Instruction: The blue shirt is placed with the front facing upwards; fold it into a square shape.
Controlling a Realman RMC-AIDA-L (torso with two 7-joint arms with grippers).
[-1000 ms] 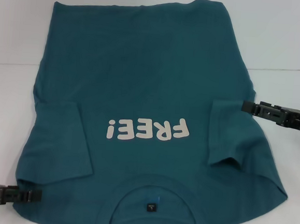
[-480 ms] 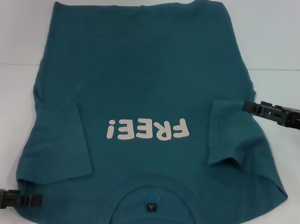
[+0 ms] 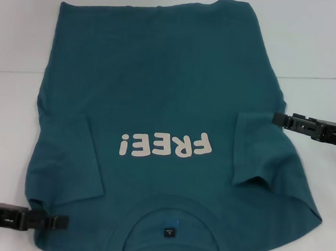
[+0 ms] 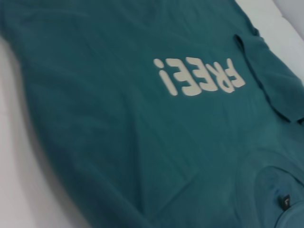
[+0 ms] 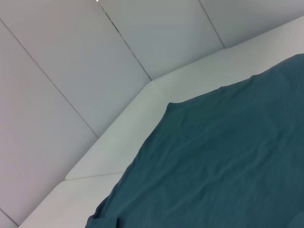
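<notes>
The large dark teal-blue cotton T-shirt (image 3: 164,102) lies flat on the white table (image 3: 331,45), collar nearest the robot. The left gripper (image 3: 61,223) meets its near-left shoulder edge; the right gripper (image 3: 276,118) hovers over its right edge by the folded-in sleeve.

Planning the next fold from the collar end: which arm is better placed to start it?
Probably left: the left tool reaches the dark teal-blue cotton T-shirt beside its collar; the right tool sits mid-side.

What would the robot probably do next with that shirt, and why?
Probably close the left gripper on the near shoulder edge of the blue shirt. It reaches that edge near the collar, while the right gripper sits at the opposite side. Both sleeves already lie folded inward, so gripping comes next.
</notes>
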